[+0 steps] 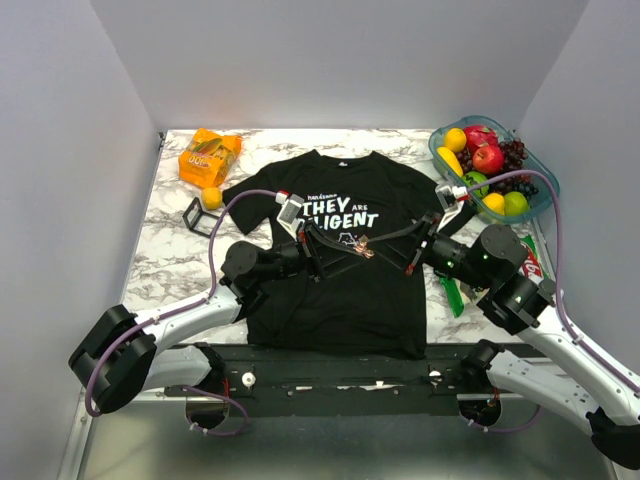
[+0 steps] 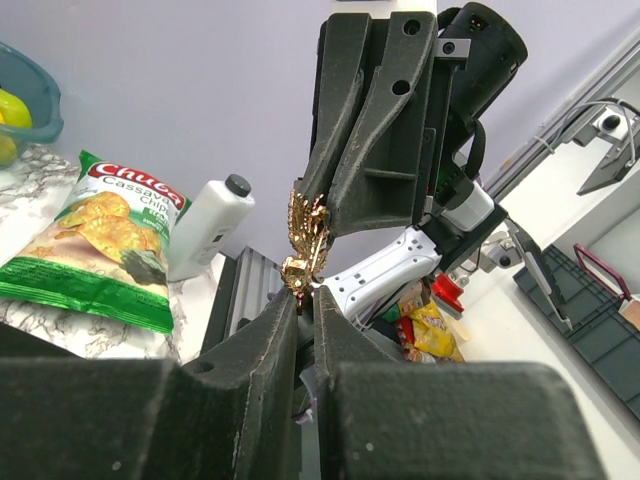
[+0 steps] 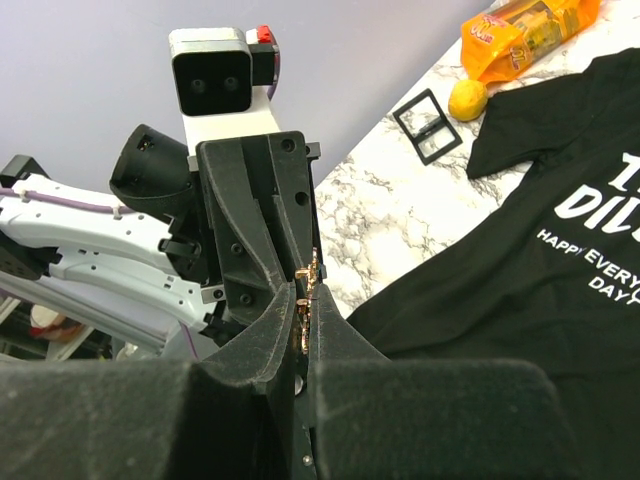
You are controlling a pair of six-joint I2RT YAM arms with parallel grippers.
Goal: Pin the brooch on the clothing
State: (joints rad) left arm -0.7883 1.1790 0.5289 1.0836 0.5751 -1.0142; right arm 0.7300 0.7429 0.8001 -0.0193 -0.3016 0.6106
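Your left gripper (image 2: pixel 306 298) and right gripper (image 3: pixel 303 318) meet tip to tip above the shirt (image 1: pixel 340 290), each nearly closed and pinching one end of the brooch (image 2: pixel 305 240); it hangs clear of the shirt, likely so one steadies it while the other opens it

- black short-sleeved fabric T-shirt (image 1: pixel 330 300), white chest lettering
- tiny gold-brown metal brooch (image 2: pixel 305 235)
- white marble-patterned counter (image 1: pixel 170 252), grey veins
- bright orange foil snack packet (image 1: pixel 208 157)
- green plastic chip bag (image 2: pixel 95 255), red logo, yellow chips pictured
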